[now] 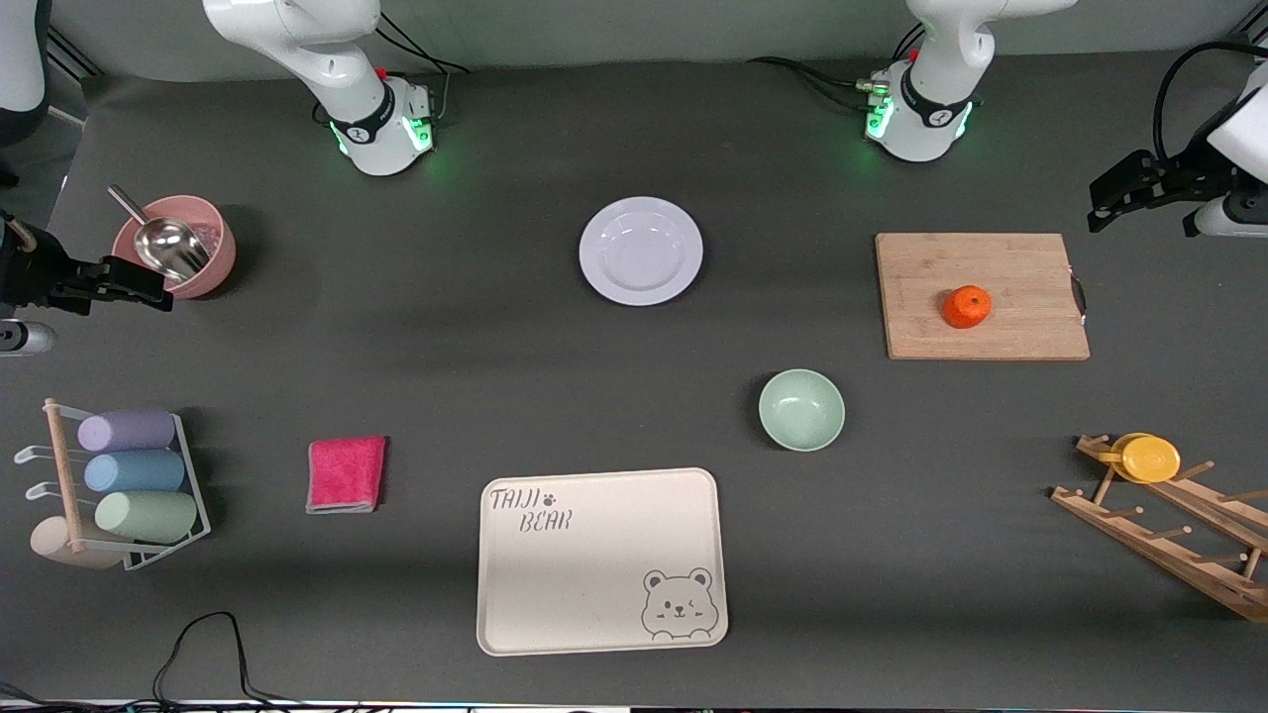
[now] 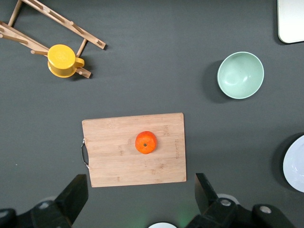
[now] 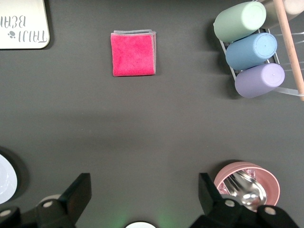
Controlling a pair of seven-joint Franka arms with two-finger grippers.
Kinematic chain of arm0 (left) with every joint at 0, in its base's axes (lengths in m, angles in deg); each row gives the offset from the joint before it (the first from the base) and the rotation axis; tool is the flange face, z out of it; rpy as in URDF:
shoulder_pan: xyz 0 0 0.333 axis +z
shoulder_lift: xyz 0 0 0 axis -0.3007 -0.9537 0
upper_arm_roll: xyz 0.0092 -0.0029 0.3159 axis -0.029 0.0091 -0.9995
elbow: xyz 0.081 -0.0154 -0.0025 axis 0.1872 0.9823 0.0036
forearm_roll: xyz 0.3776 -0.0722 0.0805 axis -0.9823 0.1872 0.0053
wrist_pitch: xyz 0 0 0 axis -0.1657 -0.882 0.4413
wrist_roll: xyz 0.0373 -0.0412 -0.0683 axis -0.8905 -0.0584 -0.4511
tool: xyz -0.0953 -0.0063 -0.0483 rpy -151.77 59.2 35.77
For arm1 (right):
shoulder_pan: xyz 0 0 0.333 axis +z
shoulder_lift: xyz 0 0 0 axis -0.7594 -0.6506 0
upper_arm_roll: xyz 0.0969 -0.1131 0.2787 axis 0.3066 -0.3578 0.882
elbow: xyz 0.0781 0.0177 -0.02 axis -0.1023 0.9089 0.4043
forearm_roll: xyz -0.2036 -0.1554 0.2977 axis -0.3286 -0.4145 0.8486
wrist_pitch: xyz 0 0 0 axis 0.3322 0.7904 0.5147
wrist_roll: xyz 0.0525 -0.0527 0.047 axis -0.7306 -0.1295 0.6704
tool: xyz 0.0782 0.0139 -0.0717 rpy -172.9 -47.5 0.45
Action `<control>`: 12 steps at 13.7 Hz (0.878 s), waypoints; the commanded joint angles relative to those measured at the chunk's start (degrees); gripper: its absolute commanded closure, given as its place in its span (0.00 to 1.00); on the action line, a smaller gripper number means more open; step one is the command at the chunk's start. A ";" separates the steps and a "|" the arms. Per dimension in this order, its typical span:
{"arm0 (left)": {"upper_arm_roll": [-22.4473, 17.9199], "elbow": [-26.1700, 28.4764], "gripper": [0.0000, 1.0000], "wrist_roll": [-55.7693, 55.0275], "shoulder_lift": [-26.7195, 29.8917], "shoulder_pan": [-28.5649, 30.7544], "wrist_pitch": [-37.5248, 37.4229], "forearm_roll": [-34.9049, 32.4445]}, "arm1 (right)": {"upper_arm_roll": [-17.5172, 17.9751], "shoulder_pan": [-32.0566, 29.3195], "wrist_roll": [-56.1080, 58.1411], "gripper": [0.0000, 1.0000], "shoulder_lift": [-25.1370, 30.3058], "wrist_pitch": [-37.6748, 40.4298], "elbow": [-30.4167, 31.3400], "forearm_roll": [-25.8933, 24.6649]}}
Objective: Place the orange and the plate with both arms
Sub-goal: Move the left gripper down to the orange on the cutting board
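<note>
The orange (image 1: 966,306) sits on a wooden cutting board (image 1: 1020,277) toward the left arm's end of the table. It also shows in the left wrist view (image 2: 145,142). The pale lavender plate (image 1: 641,251) lies bare in the middle of the table, close to the robots' bases. Its edge shows in both wrist views (image 2: 297,164) (image 3: 4,178). My left gripper (image 1: 1102,203) hangs open and empty, high up at the board's end of the table (image 2: 141,187). My right gripper (image 1: 158,287) hangs open and empty, high up beside the pink bowl (image 3: 142,187).
A mint-green bowl (image 1: 801,409) and a cream bear tray (image 1: 600,560) lie nearer the front camera than the plate. A pink cloth (image 1: 346,474), a rack of cups (image 1: 129,485), a pink bowl with a metal scoop (image 1: 174,246), and a wooden rack with a yellow cup (image 1: 1149,458) stand around.
</note>
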 commanded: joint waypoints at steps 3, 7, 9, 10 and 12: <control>-0.25 -0.69 0.00 0.75 -0.29 0.10 -1.44 -0.21 | 0.33 -0.29 -1.38 0.00 0.05 -0.38 0.03 -0.56; 0.10 1.85 0.00 -0.12 -0.91 -0.52 -5.31 -0.64 | 0.33 -0.29 -1.38 0.00 -0.03 -0.47 0.03 -0.56; 0.02 7.98 0.00 -0.21 -0.65 0.27 -0.07 -0.73 | 0.33 -0.12 -1.38 0.00 0.14 -0.38 0.03 -0.56; -0.16 11.58 0.00 -0.21 -0.13 0.45 3.45 -0.82 | 0.33 0.06 -1.47 0.00 0.49 -0.29 0.12 -0.47; -0.33 19.05 0.00 -0.21 1.19 0.71 11.09 -1.00 | 0.50 0.24 -1.56 0.00 1.63 0.49 0.38 -0.47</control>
